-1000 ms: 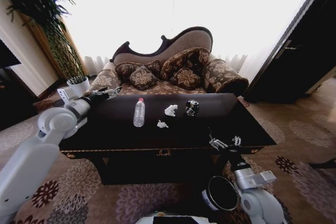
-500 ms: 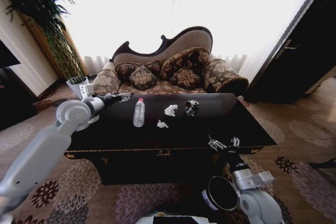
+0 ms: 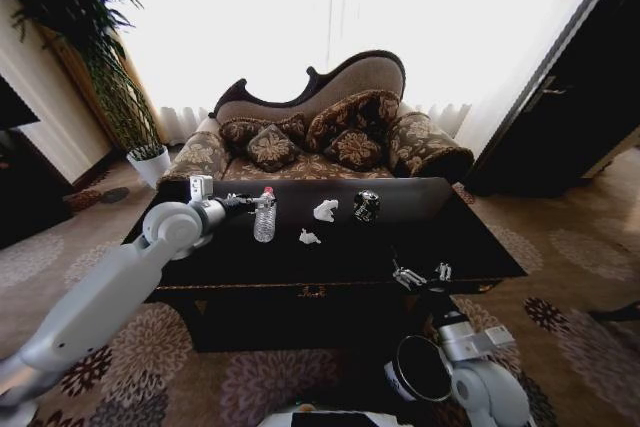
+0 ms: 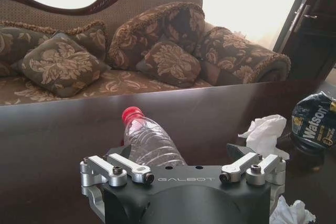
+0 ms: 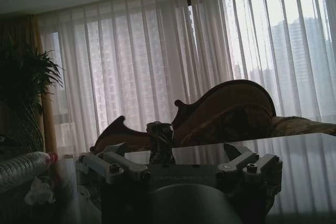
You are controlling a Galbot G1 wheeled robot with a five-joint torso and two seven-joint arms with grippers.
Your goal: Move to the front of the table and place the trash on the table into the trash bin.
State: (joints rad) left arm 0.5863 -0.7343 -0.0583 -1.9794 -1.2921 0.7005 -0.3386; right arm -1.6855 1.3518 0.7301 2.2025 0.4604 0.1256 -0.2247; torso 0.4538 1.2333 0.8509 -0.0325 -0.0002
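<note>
Trash lies on the black counter (image 3: 470, 247) in front of the sofa (image 3: 330, 127): a bottle (image 3: 265, 215) with a red cap, two white paper bits (image 3: 325, 210) (image 3: 309, 238), and a dark crushed can (image 3: 366, 206) beside the larger bit. The bin (image 3: 423, 369) stands on the carpet at the near right corner, well apart from the trash.

Left hand (image 3: 262, 202): stretched over the counter at the bottle's neck. In the left wrist view the bottle (image 4: 151, 142) sits between its open fingers (image 4: 128, 167), which are spread wider than the bottle and hold nothing.

Right hand (image 3: 420, 274): low at the counter's front edge, above the bin, open and empty; the can (image 5: 160, 142) stands between its fingers in the right wrist view, well beyond them.

Step in hand, as judged: the reach for the first item, the bottle. The next move calls for closing the left hand on the bottle's body; the smooth, light plastic may slip or topple if struck off-centre.
</note>
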